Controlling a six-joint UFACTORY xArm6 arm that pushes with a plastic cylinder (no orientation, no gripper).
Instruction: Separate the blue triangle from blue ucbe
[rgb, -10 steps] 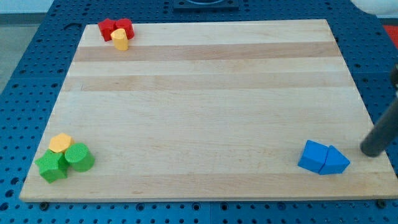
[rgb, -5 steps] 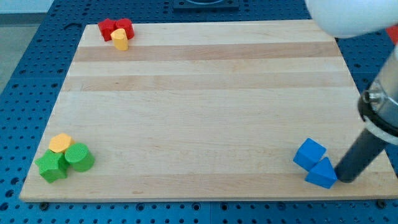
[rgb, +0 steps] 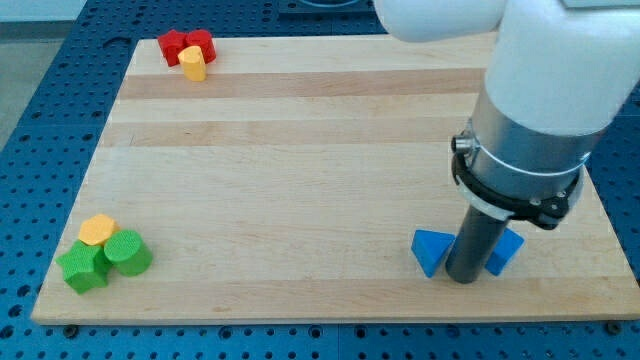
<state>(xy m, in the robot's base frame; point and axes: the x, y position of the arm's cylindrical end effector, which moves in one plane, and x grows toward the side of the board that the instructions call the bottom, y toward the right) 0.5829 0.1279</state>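
Note:
My tip (rgb: 461, 279) stands near the view's bottom right, between two blue blocks and touching or nearly touching both. The blue block on its left (rgb: 429, 250) looks like the blue triangle. The blue block on its right (rgb: 506, 251) is partly hidden behind the rod; it appears to be the blue cube. The rod's width separates the two. The arm's large white and grey body hangs above them and hides the board behind.
A yellow block (rgb: 98, 229) and two green blocks (rgb: 84, 268) (rgb: 127, 252) cluster at the view's bottom left. Two red blocks (rgb: 186, 44) and a yellow block (rgb: 193, 64) cluster at the top left. The wooden board (rgb: 300, 150) has its bottom edge just below my tip.
My tip has moved left from the right of the blue pair to between them. The blocks touched before; now one has slid left and they are apart.

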